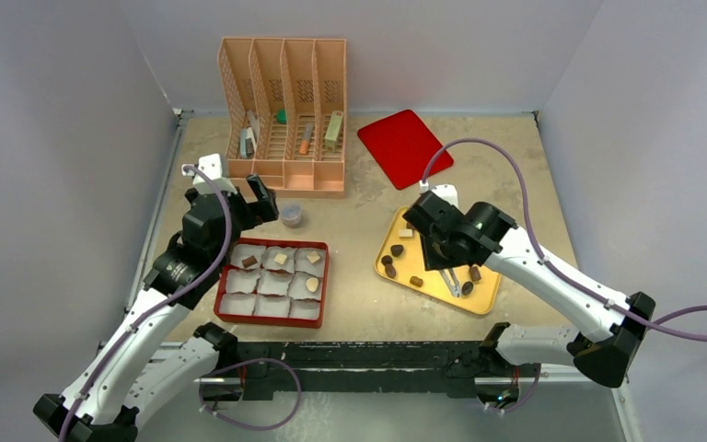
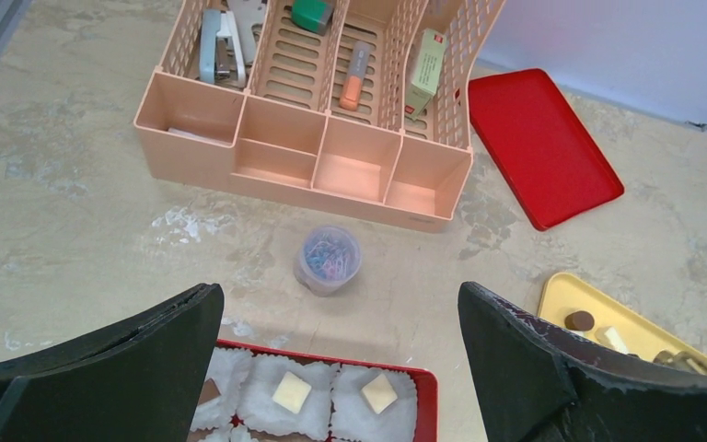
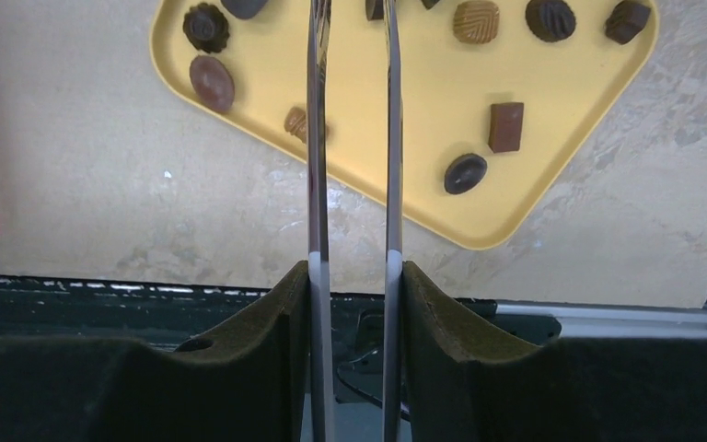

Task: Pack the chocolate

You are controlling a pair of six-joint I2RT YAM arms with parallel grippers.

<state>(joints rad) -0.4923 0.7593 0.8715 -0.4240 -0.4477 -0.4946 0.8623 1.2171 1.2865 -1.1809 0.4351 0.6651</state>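
Several chocolate pieces (image 3: 505, 126), dark, brown and tan, lie on the yellow tray (image 3: 423, 101) at the right. My right gripper (image 3: 354, 267) hovers over it, shut on metal tongs (image 3: 317, 138) whose two blades stand apart. Their tips run off the top of the wrist view. The red box (image 1: 324, 285) of white paper cups holds one dark piece (image 1: 249, 261) and three cream pieces (image 2: 292, 392). My left gripper (image 2: 341, 295) hangs open and empty above the box's far edge.
A peach desk organiser (image 1: 283, 115) with small office items stands at the back. A red flat tray (image 1: 403, 145) lies to its right. A small cup of paper clips (image 2: 328, 260) sits between the organiser and the red box. Grey walls close in three sides.
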